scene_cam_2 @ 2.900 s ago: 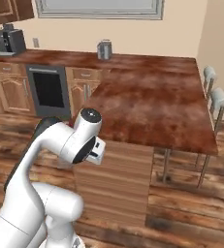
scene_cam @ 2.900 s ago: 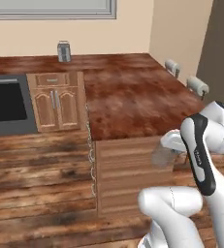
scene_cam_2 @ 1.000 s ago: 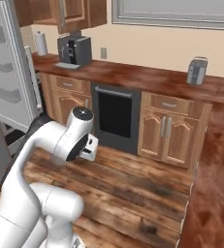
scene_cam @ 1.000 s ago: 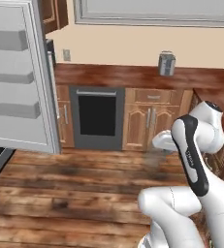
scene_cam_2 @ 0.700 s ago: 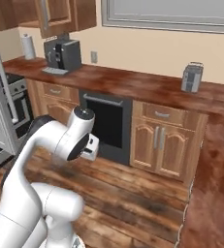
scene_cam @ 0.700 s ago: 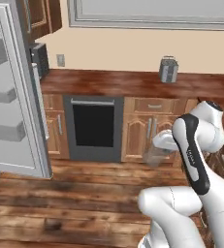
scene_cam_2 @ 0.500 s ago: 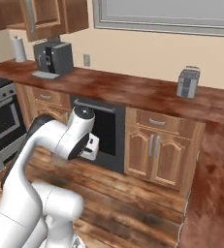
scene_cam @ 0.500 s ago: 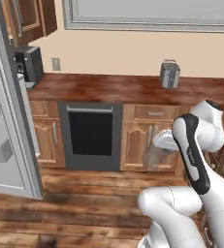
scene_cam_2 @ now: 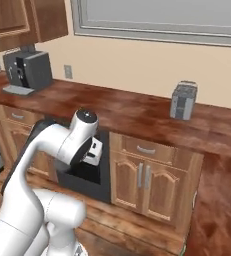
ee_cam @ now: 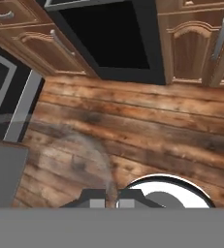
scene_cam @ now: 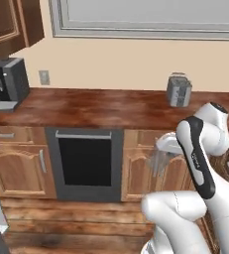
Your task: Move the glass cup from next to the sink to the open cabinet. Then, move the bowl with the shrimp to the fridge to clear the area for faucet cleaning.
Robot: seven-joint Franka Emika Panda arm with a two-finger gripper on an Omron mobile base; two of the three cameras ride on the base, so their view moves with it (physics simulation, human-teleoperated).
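I see the glass cup (scene_cam: pixel 159 159) held low in front of the arm, over the wood floor (ee_cam: pixel 147 131), its clear wall faint against the cabinet doors (scene_cam: pixel 145 171). From the hand camera the gripper (ee_cam: pixel 111 197) has its two dark tips pressed close on the cup's thin wall, though the cup is barely a pale arc there. My arm hides the gripper from the right base camera. A toaster (scene_cam_2: pixel 183 101) and a coffee machine (scene_cam_2: pixel 28 71) stand well apart on the counter (scene_cam: pixel 101 106) above a black oven (scene_cam: pixel 84 162).
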